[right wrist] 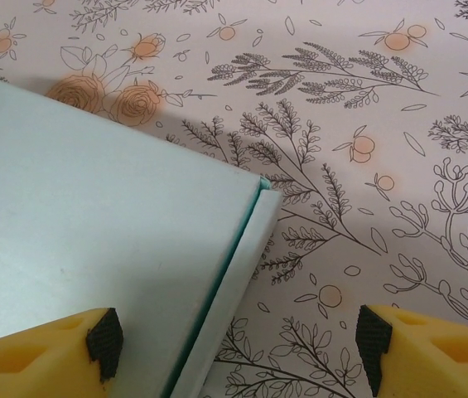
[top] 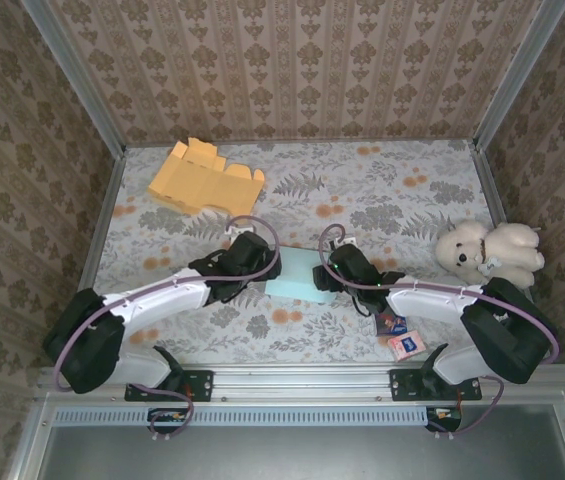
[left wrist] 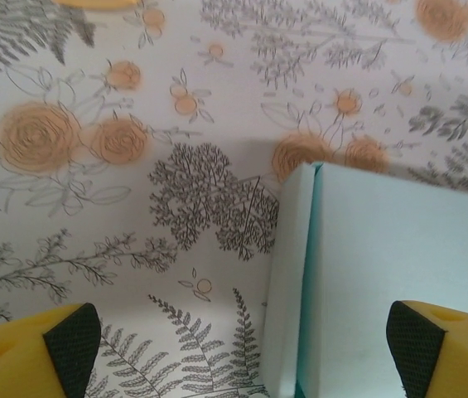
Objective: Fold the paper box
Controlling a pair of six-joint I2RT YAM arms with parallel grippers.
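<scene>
The paper box [top: 297,284] is pale teal with its lid down, lying flat on the floral cloth between my two arms. In the left wrist view the box [left wrist: 399,265] shows its left side wall and top. My left gripper [left wrist: 242,352] is open and straddles that edge, one pad over the cloth and one over the lid. My left gripper [top: 265,264] sits at the box's left end. My right gripper [right wrist: 239,347] is open too, astride the right edge of the box [right wrist: 93,224]. My right gripper [top: 325,272] sits at the right end. Neither holds anything.
A flat orange cardboard cutout [top: 204,180] lies at the back left. A white teddy bear [top: 487,250] sits at the right edge. Two small cards [top: 400,336] lie near the right arm. Patterned walls enclose the table [top: 382,190] on three sides.
</scene>
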